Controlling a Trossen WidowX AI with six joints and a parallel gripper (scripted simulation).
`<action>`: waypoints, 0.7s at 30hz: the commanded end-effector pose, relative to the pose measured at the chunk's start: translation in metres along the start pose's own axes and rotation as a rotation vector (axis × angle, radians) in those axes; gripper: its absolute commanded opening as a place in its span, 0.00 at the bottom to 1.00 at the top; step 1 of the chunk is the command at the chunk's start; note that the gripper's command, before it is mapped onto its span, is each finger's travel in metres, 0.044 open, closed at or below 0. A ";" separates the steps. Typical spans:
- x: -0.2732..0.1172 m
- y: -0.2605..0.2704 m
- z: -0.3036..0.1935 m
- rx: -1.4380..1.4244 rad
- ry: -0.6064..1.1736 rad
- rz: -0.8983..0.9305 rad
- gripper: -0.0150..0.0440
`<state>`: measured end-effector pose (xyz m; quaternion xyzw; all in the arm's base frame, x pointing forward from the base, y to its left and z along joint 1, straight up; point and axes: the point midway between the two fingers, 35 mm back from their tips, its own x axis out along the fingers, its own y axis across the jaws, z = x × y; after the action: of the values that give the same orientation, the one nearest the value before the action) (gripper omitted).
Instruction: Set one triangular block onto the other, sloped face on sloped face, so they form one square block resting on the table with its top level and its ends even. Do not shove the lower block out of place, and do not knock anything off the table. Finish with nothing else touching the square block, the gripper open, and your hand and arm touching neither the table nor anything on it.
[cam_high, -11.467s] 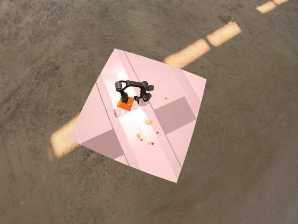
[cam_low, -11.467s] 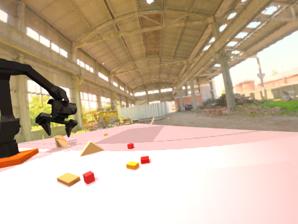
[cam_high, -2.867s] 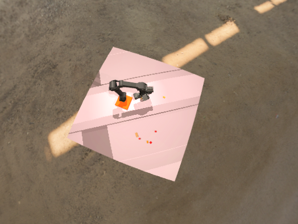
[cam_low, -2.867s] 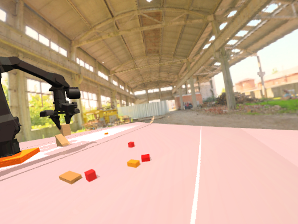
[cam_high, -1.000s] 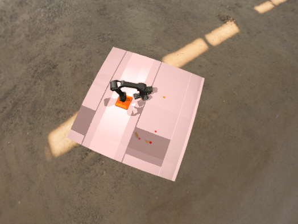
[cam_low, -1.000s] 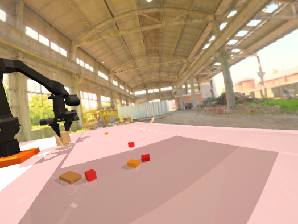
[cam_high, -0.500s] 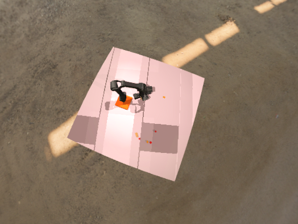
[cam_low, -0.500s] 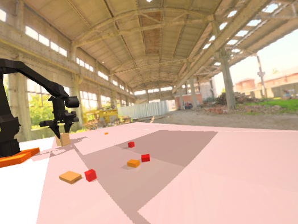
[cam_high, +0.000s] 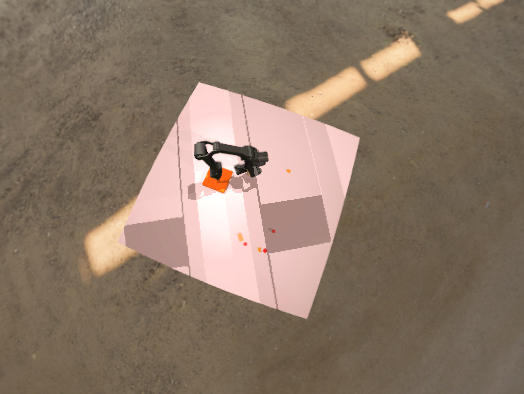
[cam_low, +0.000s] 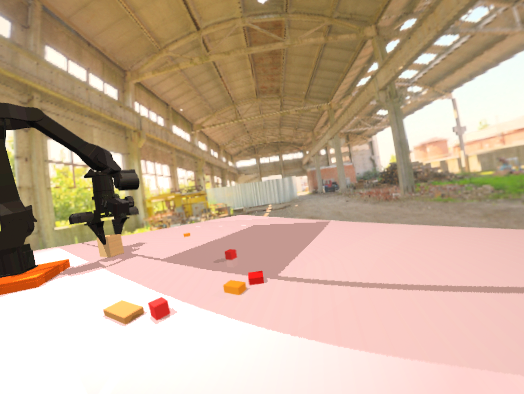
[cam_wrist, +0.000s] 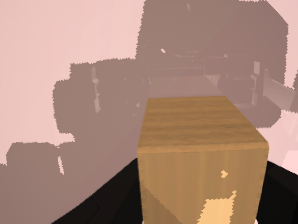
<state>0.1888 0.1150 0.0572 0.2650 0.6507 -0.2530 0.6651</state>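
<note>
My gripper (cam_high: 248, 172) (cam_low: 111, 239) (cam_wrist: 194, 166) is shut on a pale wooden block (cam_low: 112, 247) (cam_wrist: 200, 125), with one black finger on each side of it. In the wrist view the block shows a flat, level top and an upright front face patched with light and shadow. In the exterior view it is low, at or just above the table (cam_low: 400, 320) (cam_high: 220, 260); contact is unclear. I see no separate second triangular block. Whether the wood between the fingers is one triangular block or two together, I cannot tell, as no sloped face shows clearly.
A flat orange-tan block (cam_high: 240, 237) (cam_low: 123, 311) lies near a red cube (cam_high: 245, 244) (cam_low: 159, 308). An orange block (cam_low: 234, 287) lies by a red one (cam_low: 255, 277). Another red block (cam_low: 230, 254) and a small orange one (cam_high: 288, 171) (cam_low: 186, 234) lie farther off. The arm's base is orange.
</note>
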 end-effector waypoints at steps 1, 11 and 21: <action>0.001 0.000 0.001 0.005 -0.006 0.000 0.25; 0.001 0.000 0.000 0.001 -0.001 0.000 0.25; 0.001 0.000 0.000 0.001 -0.001 0.000 0.43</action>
<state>0.1884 0.1152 0.0561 0.2650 0.6504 -0.2533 0.6653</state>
